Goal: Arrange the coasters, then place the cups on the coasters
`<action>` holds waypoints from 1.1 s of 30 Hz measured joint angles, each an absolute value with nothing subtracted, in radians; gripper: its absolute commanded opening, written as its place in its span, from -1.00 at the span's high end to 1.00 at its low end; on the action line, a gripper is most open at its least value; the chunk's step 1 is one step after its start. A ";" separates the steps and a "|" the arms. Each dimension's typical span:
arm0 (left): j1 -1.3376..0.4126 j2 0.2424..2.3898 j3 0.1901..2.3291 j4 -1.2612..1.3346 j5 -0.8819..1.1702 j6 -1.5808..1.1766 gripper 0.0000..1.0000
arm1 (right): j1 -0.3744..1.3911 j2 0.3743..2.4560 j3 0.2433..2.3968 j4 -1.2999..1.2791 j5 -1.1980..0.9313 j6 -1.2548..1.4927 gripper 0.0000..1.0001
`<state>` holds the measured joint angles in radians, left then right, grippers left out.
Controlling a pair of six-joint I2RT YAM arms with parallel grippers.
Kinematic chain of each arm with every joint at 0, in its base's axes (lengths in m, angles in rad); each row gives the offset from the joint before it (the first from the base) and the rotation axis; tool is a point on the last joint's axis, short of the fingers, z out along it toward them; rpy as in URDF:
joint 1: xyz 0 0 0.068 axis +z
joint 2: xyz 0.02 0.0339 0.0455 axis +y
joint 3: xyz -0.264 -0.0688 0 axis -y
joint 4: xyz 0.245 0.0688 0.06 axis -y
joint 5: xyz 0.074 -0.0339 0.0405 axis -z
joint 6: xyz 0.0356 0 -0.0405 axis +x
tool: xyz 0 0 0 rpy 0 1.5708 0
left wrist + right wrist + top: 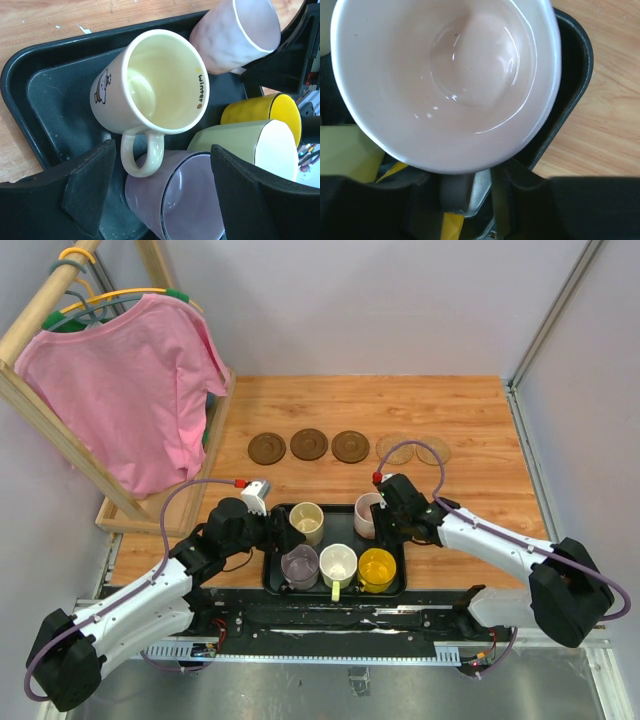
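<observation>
Left fingers [87, 195] spread wide, cream cup [155, 85] handle between them. Right fingers [580, 210] at pink cup [445, 75]; cannot tell whether clamped. All five cups in black tray [275, 580]. Coasters [309, 444] in row on bench [470, 410] beyond.

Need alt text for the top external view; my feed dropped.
Five mugs sit in a black tray, the left gripper beside the cream mug, the right gripper at the pale pink mug. Beyond it, five bare coasters lie in a row.
</observation>
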<state>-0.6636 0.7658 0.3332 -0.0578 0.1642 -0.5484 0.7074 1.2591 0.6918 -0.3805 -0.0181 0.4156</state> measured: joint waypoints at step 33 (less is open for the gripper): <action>-0.664 0.765 0.333 -0.057 0.117 -0.548 -0.61 | 0.741 1.133 0.711 -0.366 0.161 0.306 0.98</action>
